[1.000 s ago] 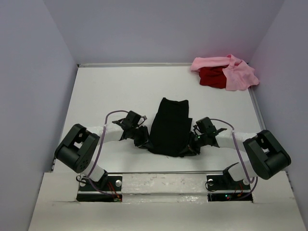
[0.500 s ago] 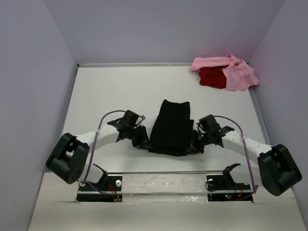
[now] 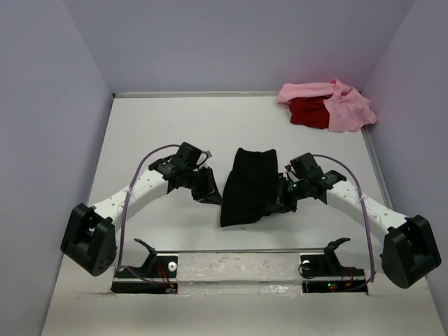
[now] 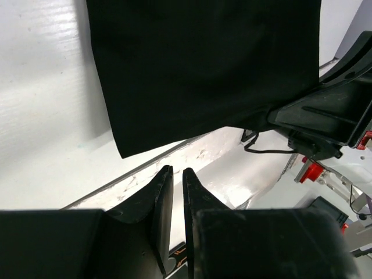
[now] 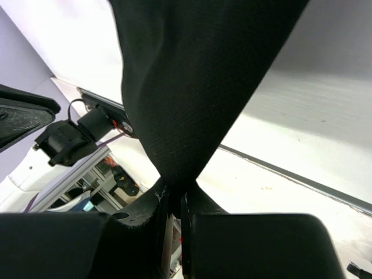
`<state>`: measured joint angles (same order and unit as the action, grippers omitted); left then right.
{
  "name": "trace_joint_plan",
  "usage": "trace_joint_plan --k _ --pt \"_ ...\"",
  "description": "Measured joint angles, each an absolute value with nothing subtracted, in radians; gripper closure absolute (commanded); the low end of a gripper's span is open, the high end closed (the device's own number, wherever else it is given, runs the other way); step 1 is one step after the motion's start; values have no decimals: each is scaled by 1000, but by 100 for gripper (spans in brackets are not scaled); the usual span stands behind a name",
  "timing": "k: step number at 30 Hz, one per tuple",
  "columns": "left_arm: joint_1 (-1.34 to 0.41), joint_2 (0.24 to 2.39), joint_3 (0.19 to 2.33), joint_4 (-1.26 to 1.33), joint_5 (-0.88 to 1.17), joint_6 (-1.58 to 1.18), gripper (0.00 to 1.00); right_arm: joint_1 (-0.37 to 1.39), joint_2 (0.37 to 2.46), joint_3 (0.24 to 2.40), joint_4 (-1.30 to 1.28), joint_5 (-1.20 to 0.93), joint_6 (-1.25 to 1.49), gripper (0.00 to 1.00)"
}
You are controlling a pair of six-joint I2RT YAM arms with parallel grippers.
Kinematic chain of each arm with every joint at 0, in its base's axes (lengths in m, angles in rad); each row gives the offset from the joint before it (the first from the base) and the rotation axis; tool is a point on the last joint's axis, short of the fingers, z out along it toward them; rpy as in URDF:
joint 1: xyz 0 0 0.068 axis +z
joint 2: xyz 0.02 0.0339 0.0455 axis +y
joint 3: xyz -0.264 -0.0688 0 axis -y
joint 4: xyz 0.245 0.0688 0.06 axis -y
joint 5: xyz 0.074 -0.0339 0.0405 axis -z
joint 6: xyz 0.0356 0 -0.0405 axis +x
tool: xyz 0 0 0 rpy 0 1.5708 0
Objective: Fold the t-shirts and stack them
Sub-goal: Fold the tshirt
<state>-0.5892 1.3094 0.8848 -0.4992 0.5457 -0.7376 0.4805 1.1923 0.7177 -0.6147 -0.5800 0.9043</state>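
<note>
The black t-shirt (image 3: 248,183) lies partly folded in the middle of the table. My right gripper (image 3: 283,198) is shut on its near right edge, and in the right wrist view the black cloth (image 5: 197,87) rises in a taut cone from the pinched jaws of that gripper (image 5: 174,189). My left gripper (image 3: 210,190) hovers just left of the shirt, apart from it. In the left wrist view the left gripper (image 4: 176,170) is almost closed, with a thin empty slit, and the shirt's free corner (image 4: 119,152) is ahead of it. The pink t-shirt (image 3: 348,108) lies over the red one (image 3: 308,112) at the far right corner.
Lilac walls (image 3: 56,140) enclose the white table on the left, back and right. A metal strip (image 3: 238,250) runs along the near edge, in front of the arm bases. The right arm's body (image 4: 325,116) shows close beyond the shirt in the left wrist view.
Both arms have risen higher over the table. The right gripper has closed on the shirt's near right edge and lifted it. The left gripper has come away from the shirt's near left corner.
</note>
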Motion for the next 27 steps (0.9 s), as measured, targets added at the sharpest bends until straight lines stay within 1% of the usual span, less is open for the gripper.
trace_joint_plan --k 2,4,5,6,7,8,11,16,20,27 --pt "-589 1320 908 -499 545 -737 77 480 1200 740 -617 -580 897 90" --pt "-589 1325 910 -500 544 -737 72 480 1211 745 -619 -579 890 90" --pt "-589 1332 910 -503 543 -737 52 480 1220 745 -624 -577 886 90" --pt "-590 1335 901 -496 544 -735 39 480 1227 745 -626 -575 884 90" --pt "-589 1335 887 -487 546 -738 29 480 1238 745 -628 -574 881 90" --pt "-589 1335 867 -479 548 -738 22 480 1245 745 -630 -574 878 90" --pt "-589 1336 799 -449 550 -745 18 480 1259 743 -628 -572 870 90" --pt "-589 1368 646 -372 551 -755 18 480 1266 720 -616 -572 866 90" --pt "-589 1373 554 -303 586 -790 21 480 1272 693 -609 -572 863 90" --pt "-589 1346 438 -58 678 -917 21 480 1278 670 -588 -572 861 90"
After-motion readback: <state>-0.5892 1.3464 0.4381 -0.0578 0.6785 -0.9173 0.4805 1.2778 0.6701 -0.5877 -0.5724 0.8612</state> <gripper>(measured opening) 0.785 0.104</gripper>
